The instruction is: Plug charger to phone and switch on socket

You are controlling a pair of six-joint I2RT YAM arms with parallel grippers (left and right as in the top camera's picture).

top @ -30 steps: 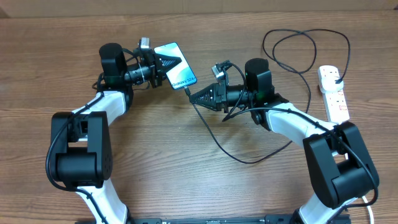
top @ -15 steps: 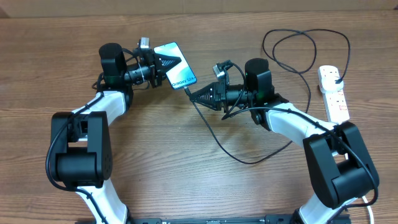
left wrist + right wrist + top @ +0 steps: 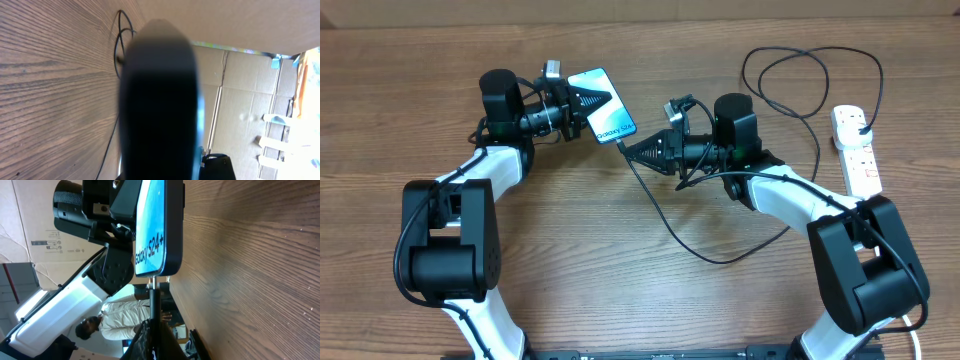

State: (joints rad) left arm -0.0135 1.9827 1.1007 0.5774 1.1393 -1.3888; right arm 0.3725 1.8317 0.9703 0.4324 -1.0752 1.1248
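Right hand (image 3: 628,151) clenched on the plug tip of the charger (image 3: 672,228), just beside the phone's (image 3: 613,122) text end. Left hand (image 3: 590,100) clenched on the phone across its middle. The phone is lifted off the counter (image 3: 620,300).

Right wrist view: plug tip (image 3: 154,282) lines up with the phone's long axis and meets the short edge. Seated or not, cannot tell.

Judgement: of the 2 hands, the right is nearer the port; push straight along that axis. Socket (image 3: 855,150) lies well away from the phone, on the right arm's side.
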